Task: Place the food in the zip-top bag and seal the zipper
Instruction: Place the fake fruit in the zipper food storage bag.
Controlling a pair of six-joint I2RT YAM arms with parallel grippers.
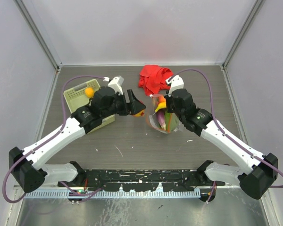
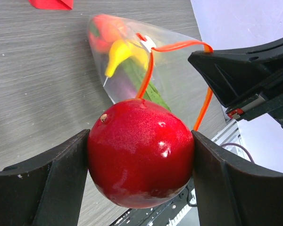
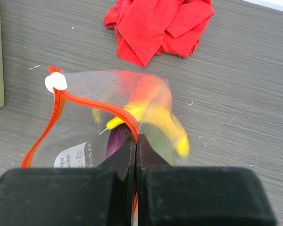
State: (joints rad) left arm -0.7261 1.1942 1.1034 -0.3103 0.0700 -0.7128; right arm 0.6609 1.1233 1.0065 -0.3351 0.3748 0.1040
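Gripping a round red fruit (image 2: pixel 140 162), our left gripper (image 2: pixel 140 141) hangs just left of the zip-top bag (image 3: pixel 85 136), right of centre; we see a banana (image 3: pixel 160 120) inside, and our right gripper (image 3: pixel 136 141) pinched together on its zipper (image 3: pixel 92 104).

Top view overhead, looks down on whole table (image 1: pixel 132 146). Wrist views close, low; both share zip-top bag (image 2: pixel 179 84).

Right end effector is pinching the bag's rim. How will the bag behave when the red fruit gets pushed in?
Probably floppy: the bag is thin clear film draped around the food inside. Its mouth hangs from the right end effector's single pinch, so a push may well fold it shut.
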